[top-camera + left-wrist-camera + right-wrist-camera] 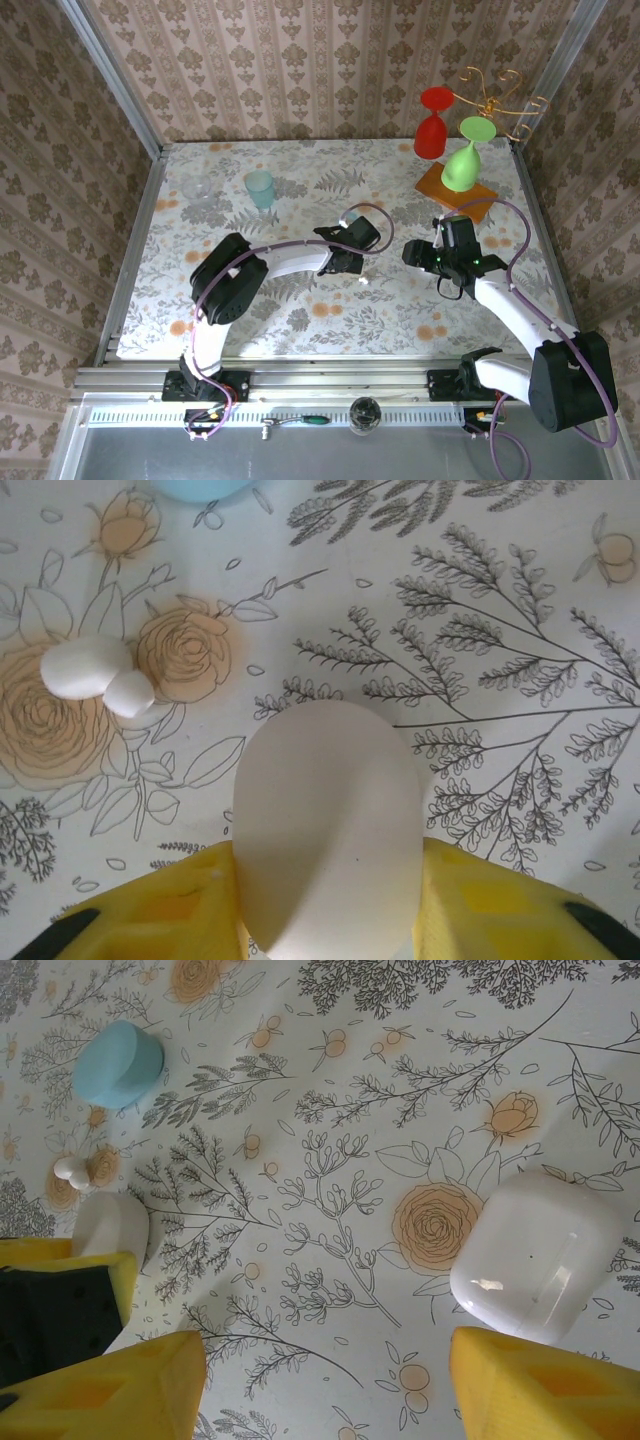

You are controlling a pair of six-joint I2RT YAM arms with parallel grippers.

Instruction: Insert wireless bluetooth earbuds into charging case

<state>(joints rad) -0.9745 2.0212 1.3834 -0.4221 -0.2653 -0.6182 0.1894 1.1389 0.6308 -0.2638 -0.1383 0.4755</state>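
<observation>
The floral-print table (300,310) lies under both my arms. At its far right corner stands one gold wire stand (500,95) on a wooden base, with one red wine glass (432,125) and one green wine glass (463,162) upside down at it. Toward the far left sit one pale blue plastic cup (259,187) and, beside it, one clear glass tumbler (198,190). I count three charging cases. The white oval pebble-shaped plastic case (325,780) sits between my left fingers (328,860), which are closed on it, one yellow pad pressed to each side. The glossy white rounded-square plastic case (540,1255) lies flat on the table just ahead of my right fingers (325,1345), close to the right-hand pad. Those fingers stand wide apart and hold nothing. The tiny white plastic earbud pieces (95,675) lie on the table over an orange rose print, ahead and to the left of my left fingers, clear of the oval case and on the near side of the light blue rounded case. I count two rounded bits there, one larger and one smaller, touching each other. Whether they are one earbud or two I cannot tell. From my right wrist they sit beyond my left fingers, well apart from my right ones. Overhead, one tiny white speck (363,281) lies near my left wrist, too small to identify.
</observation>
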